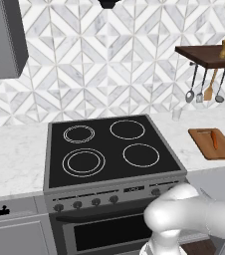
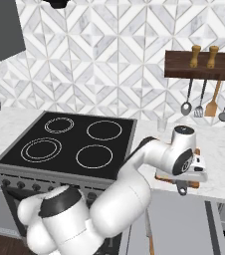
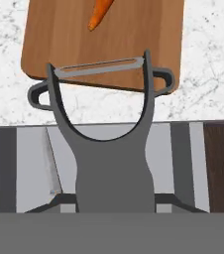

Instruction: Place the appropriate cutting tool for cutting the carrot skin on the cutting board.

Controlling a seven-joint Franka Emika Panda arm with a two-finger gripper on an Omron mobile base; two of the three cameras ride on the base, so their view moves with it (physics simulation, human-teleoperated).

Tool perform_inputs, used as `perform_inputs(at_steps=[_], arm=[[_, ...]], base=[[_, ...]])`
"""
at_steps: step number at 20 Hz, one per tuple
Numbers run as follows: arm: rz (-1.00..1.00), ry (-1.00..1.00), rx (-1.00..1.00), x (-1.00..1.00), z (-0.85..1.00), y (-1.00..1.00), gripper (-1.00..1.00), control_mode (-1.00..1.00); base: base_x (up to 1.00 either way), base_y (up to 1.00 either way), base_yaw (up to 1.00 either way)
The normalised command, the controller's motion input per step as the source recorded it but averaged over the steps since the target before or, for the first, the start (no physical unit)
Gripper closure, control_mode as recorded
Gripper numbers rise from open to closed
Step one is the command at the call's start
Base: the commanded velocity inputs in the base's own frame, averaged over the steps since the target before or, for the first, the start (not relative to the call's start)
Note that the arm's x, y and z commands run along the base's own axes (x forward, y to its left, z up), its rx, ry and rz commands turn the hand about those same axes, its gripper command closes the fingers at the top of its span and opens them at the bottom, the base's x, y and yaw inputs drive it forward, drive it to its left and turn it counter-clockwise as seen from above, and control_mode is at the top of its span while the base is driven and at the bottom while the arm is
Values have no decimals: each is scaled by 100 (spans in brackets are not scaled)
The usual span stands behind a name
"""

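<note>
A black four-burner stove (image 1: 112, 149) sits in the white marble tabletop (image 1: 15, 154), with a patterned tile wall behind it. To the stove's right, a dark wall shelf (image 2: 204, 65) carries two wooden grinders and has a spoon, spatulas and a ladle hanging beneath. Under it on the tabletop lies the brown cutting board (image 3: 134, 44), near the front edge, with a small glass (image 2: 162, 124) standing behind it by the wall. The carrot (image 3: 100, 14) rests on the board. The claw (image 3: 115, 198) hangs over the tabletop's front edge, closed on the handle of the grey Y-shaped peeler (image 3: 106, 129), whose blade reaches just over the board's near edge, well short of the carrot.
</note>
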Motion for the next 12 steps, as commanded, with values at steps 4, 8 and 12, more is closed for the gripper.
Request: perform_inputs(at_steps=[4, 8, 12], arm=[[-18, 0, 1, 98, 31, -7, 100, -100], [-19, 0, 5, 67, -7, -10, 100, -100], [-19, 0, 7, 53, -21, -30, 100, -100]], base=[[0, 0, 0], [0, 0, 0], [0, 0, 0]])
